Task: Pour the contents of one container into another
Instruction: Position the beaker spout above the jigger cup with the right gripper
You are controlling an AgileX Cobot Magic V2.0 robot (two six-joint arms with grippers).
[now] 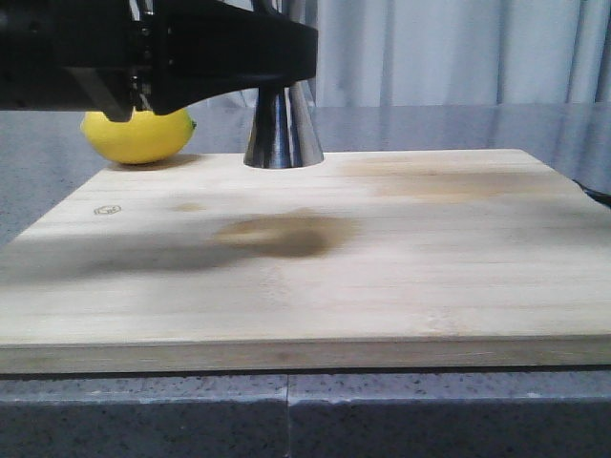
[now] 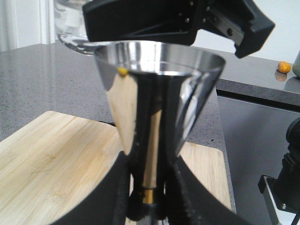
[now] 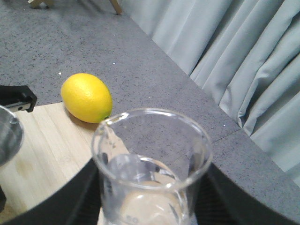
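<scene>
Grey speckled counter [image 1: 458,124] extended beneath the work area, with pale pleated curtains [image 1: 449,48] hanging behind it. On the counter lay a large light wooden cutting board [image 1: 382,277], bearing a darker brown stain near its centre and a small stamped mark close to its left edge.

Across the upper left of the front view a black robot arm [image 1: 153,48] reached in, covering the upper part of the steel jigger [image 1: 284,129]. The jigger was held upright above the board, only its lower cone showing in that view. In the left wrist view the left gripper [image 2: 149,197] was clamped on the jigger's narrow waist at the brass band, one black finger [image 2: 119,197] on each side, the wide upper cup open above them.

The right gripper [image 3: 150,206] was closed around the lower body of the clear glass beaker [image 3: 152,164], dark fingers pressed against either side. The beaker appeared raised, its base seen just beside and above the jigger's mouth in the left wrist view. The beaker held clear liquid.

A yellow lemon [image 1: 138,134] rested on the counter just beyond the board's far left corner, near the jigger but apart from it.
</scene>
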